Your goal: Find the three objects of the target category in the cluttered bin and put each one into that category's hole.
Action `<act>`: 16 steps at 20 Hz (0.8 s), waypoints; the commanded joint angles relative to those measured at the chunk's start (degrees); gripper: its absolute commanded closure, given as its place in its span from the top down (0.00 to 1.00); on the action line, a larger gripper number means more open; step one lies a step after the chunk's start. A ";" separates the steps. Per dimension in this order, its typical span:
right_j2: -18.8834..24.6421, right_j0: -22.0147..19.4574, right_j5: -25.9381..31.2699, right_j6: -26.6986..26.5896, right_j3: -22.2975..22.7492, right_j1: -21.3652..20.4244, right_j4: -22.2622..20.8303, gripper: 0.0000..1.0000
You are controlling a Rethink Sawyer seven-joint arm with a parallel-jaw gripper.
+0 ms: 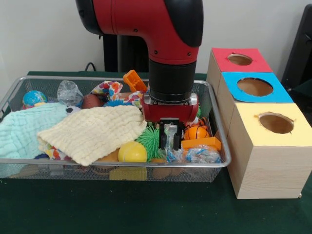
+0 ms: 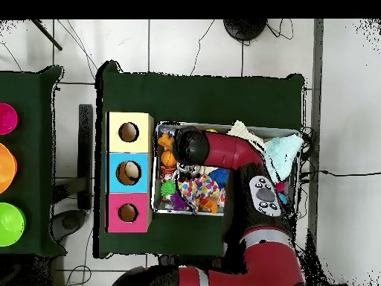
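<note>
Gripper [image 1: 169,138] fingers beside green spiky ball [image 1: 148,138]

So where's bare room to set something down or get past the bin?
Free: the green table in front of the wire bin and wooden boxes, and a strip behind the bin in the overhead view. Crowded: the bin, filled with cloths and toys, the gripper down among them.

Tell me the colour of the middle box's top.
Blue; the middle box shows it best in the front view.
</note>
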 commanded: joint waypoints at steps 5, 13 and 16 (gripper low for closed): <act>0.25 2.30 8.69 4.91 6.98 -6.97 -0.92 0.00; -0.13 2.93 11.16 5.30 8.13 -9.73 -0.69 0.00; -0.16 3.07 11.26 5.47 8.11 -9.84 -0.82 0.00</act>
